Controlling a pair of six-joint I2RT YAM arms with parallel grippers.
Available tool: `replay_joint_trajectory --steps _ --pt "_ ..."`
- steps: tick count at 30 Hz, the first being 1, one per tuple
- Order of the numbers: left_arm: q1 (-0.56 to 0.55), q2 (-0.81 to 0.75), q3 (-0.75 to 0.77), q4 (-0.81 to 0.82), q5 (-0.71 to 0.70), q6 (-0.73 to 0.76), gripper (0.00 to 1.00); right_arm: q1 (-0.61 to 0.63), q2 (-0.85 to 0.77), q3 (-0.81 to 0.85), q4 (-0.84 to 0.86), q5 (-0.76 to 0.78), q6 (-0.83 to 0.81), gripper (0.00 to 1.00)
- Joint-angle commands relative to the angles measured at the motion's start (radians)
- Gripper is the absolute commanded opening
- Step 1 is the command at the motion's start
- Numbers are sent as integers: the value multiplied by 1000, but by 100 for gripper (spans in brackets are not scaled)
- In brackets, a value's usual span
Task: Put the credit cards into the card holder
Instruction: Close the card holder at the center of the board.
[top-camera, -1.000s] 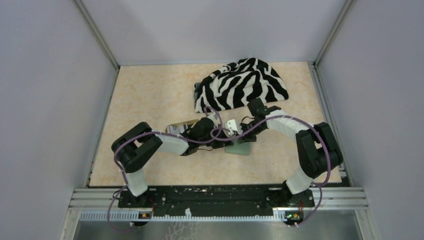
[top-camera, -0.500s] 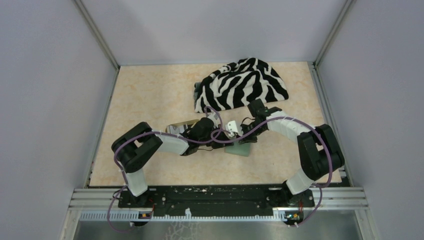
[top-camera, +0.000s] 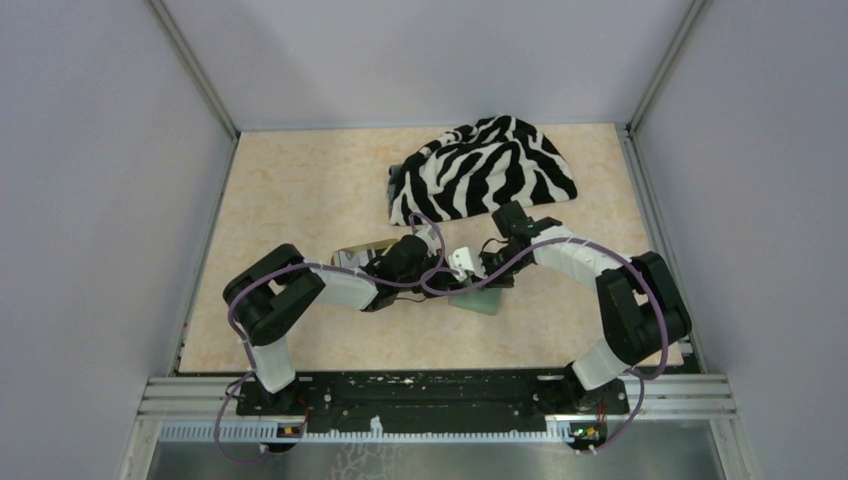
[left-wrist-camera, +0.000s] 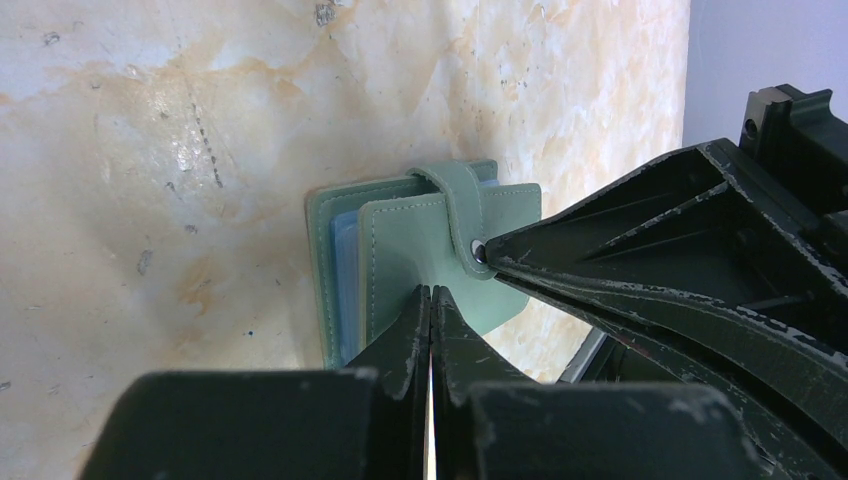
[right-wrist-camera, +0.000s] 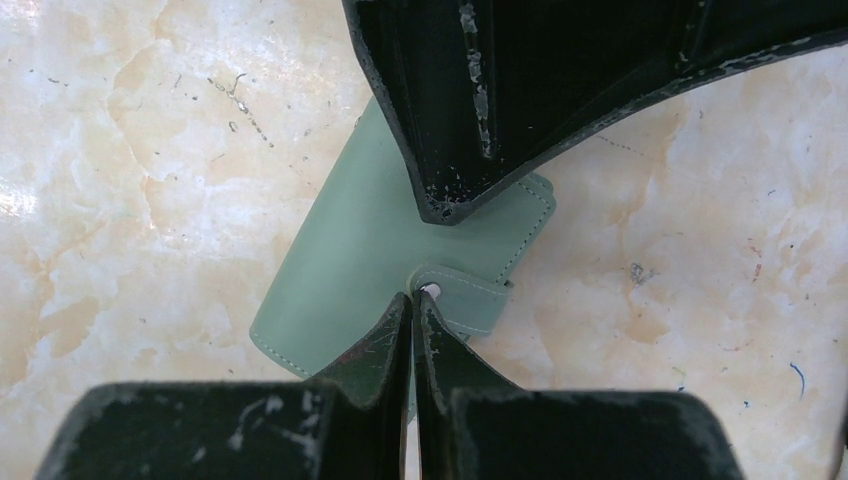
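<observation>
Top external: the green card holder (top-camera: 484, 300) lies mid-table, near the zebra cloth (top-camera: 480, 170)
Left wrist: the left gripper (left-wrist-camera: 431, 296), fingers pressed together, touches its cover
Right wrist: the right gripper (right-wrist-camera: 413, 300), likewise closed, has its tips at the snap strap (right-wrist-camera: 470, 296)

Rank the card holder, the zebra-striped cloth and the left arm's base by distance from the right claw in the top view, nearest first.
1. card holder: at the tips of the right claw, mid-table.
2. zebra-striped cloth: behind it, toward the back wall.
3. left arm's base: near edge, far left.
</observation>
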Motion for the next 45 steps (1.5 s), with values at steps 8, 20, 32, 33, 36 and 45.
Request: replay_joint_trajectory --steps 8,20,32,33,36,45 --pt "-1 19 -10 -1 21 6 0 55 -34 -48 -12 45 -13 0" --pt "-1 -1 -15 18 36 2 0 102 -34 -58 8 113 22 0" --pt "-1 -16 -33 143 78 -43 0 129 -31 -58 27 150 54 0" --pt "-1 -20 -34 144 69 -45 0 128 -33 -59 27 150 54 0" --pt "-1 -30 -39 144 37 -49 0 129 -35 -64 31 149 52 0" --pt "-1 38 23 149 43 -71 0 130 -37 -66 33 147 50 0"
